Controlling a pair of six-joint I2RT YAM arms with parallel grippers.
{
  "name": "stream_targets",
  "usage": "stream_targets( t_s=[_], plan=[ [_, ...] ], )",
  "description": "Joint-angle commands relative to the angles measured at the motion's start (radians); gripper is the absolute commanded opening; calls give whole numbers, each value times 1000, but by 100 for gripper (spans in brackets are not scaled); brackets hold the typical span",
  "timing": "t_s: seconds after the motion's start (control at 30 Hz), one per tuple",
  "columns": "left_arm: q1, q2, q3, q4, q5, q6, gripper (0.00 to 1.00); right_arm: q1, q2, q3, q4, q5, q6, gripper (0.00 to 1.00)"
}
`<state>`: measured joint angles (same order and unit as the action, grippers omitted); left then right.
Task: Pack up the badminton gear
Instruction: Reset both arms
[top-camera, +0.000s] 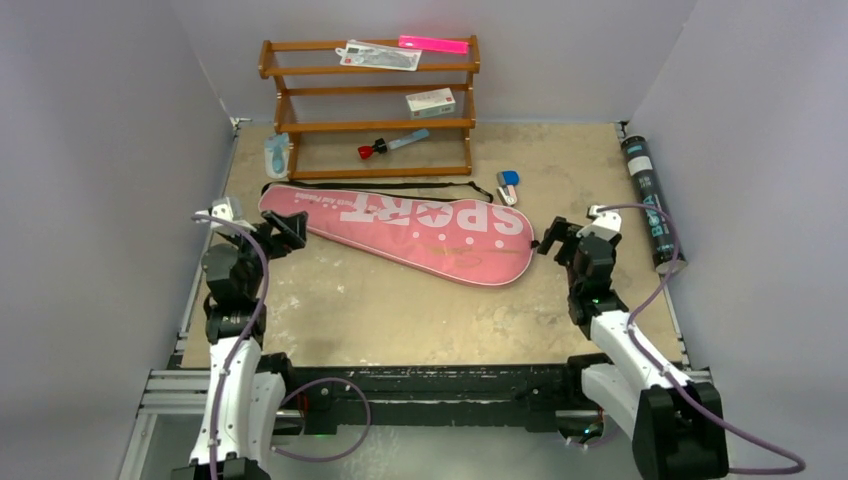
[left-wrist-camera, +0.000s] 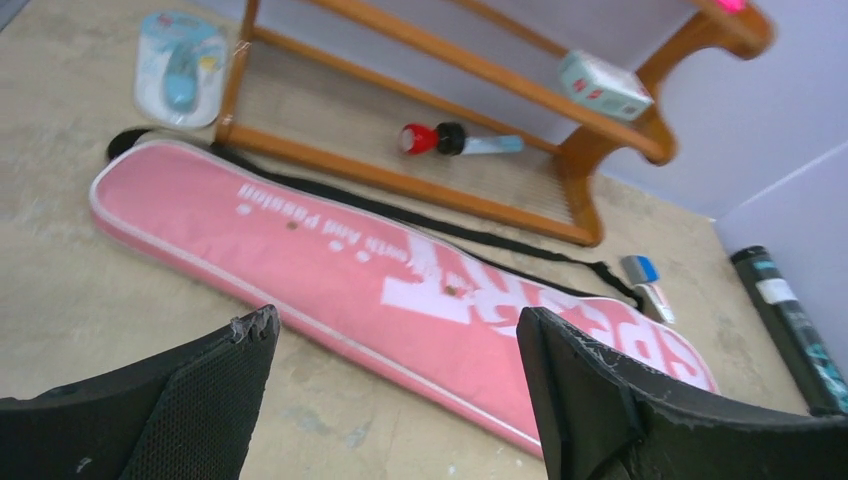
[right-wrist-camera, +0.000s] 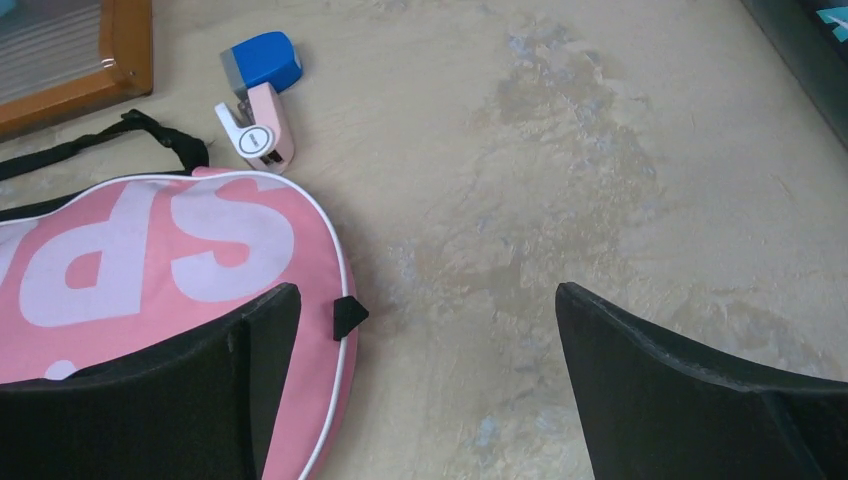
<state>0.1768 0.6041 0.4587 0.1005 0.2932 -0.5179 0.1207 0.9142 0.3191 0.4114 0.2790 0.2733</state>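
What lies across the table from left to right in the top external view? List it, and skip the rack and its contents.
Long pink fabric bag lettered SPORT → right gripper, open → long black tube lettered BOKA. The left gripper overlaps the bag's narrow end, so it is left out.

interior of pink bag not visible, small print beside SPORT too small to read, black tube cut off by the right edge in left wrist view, labels on rack items illegible
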Motion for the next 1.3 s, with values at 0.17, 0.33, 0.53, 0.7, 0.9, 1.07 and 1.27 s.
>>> stream_targets(
  t_s=[0.17, 0.33, 0.53, 0.7, 0.9, 1.07, 1.27],
  plan=[
    [6, 125, -309, 521, -221, -4, 85, -9, 164, -88, 474, -62, -213, 96],
    [6, 294, -340, 669, -221, 59, 85, -11, 401, -113, 741, 45, -227, 99],
    [6, 395, -328, 775, -216, 140, 85, -15, 546, -49, 773, -9, -333, 91],
    [6, 590, -339, 937, -210, 261, 89, 2, 667, -78, 979, 88, -332, 87],
    [6, 770, -234, 959, -133, 283, 86, -10, 688, -61, 989, 88, -348, 99],
    [4, 857, -296, 1172, -137, 322, 85, -10, 686, -58, 980, 86, -346, 99],
    [1, 1007, -316, 1384, -77, 339, 84, -10, 686, -58, 977, 86, -345, 99]
  ],
)
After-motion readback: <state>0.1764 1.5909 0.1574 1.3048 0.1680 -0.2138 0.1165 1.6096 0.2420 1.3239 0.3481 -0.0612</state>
